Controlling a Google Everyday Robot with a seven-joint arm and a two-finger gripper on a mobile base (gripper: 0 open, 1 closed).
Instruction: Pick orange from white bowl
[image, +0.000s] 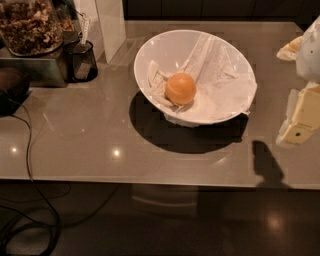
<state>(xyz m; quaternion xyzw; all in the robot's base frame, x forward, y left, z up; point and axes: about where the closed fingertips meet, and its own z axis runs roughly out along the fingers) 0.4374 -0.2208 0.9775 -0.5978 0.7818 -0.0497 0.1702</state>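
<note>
The orange (180, 88) is a small round fruit lying on crumpled white paper inside the white bowl (150, 52). The bowl stands tilted at the middle of the grey table, its opening facing toward the front left. My gripper (302, 107) is at the right edge of the view, pale white and yellowish, above the table and well to the right of the bowl. It touches neither the bowl nor the orange. Its shadow falls on the table near the front edge.
A dark mesh cup (81, 61) stands at the back left beside a glass jar of mixed snacks (30, 25) on a metal stand. A white upright box (111, 25) is to the back left of the bowl. A black cable (25, 145) runs over the table's left side. The front table edge (150, 182) is near.
</note>
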